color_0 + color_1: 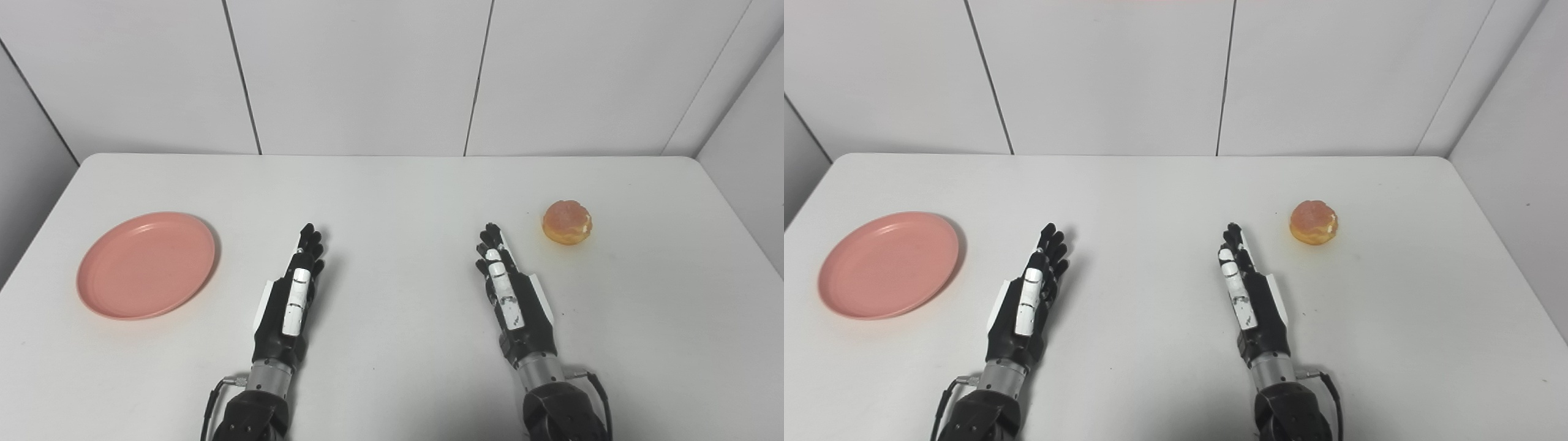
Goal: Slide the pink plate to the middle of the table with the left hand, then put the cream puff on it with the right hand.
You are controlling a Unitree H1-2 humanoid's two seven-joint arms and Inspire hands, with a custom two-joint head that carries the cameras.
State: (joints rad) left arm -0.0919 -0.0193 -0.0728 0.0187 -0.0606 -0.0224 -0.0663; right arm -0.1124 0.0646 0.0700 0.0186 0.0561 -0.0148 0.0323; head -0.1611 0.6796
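The pink plate point(147, 264) lies flat at the left side of the white table point(392, 184), with nothing on it. A round golden cream puff point(567, 222) sits at the right side. My left hand point(293, 300) rests near the table's front, to the right of the plate and apart from it, fingers stretched forward, holding nothing. My right hand point(509, 293) lies the same way, open, a short way down and left of the cream puff, not touching it.
White wall panels point(367, 73) rise behind the table's far edge and along the right side. Bare table surface point(398, 245) lies between the two hands.
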